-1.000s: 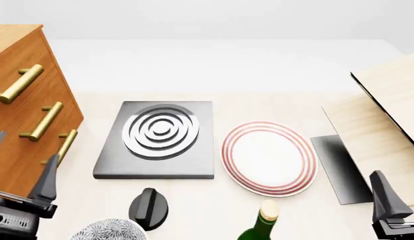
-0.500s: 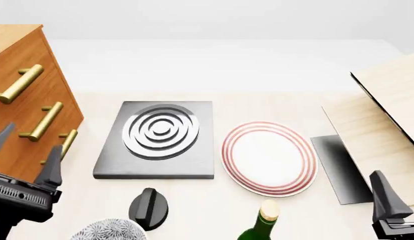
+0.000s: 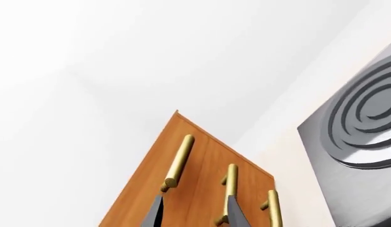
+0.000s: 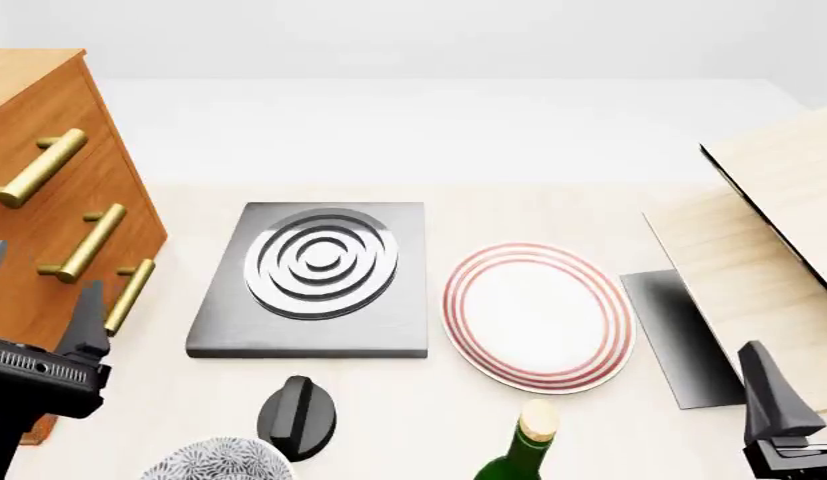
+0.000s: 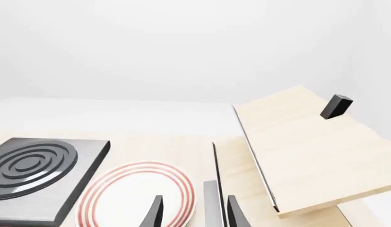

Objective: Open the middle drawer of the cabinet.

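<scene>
Grey ringed slab [image 4: 313, 282] beside red-rimmed plate [image 4: 539, 316]; black knob [image 4: 298, 415], green bottle [image 4: 519, 452], pale boards [image 4: 773, 240] nearby.

left gripper [image 4: 37, 290] risen, shifted left, fingers [image 4: 88, 318] nearer cabinet [image 4: 46, 200] front

1. Bright, even, diffuse light in all 3 views; no single source evident.
2. Shadows soft, faint: thin dark edge under hob [image 4: 313, 280], at its 6 o'clock.
3. Mild sheen on brass handles [image 4: 86, 243] and hob rings; no hard glare.
4. Sharp throughout, no blur or noise; backgrd washed near-white.
5. Cabinet [image 3: 195, 184] leans w/ perspective in left wrist view.
</scene>
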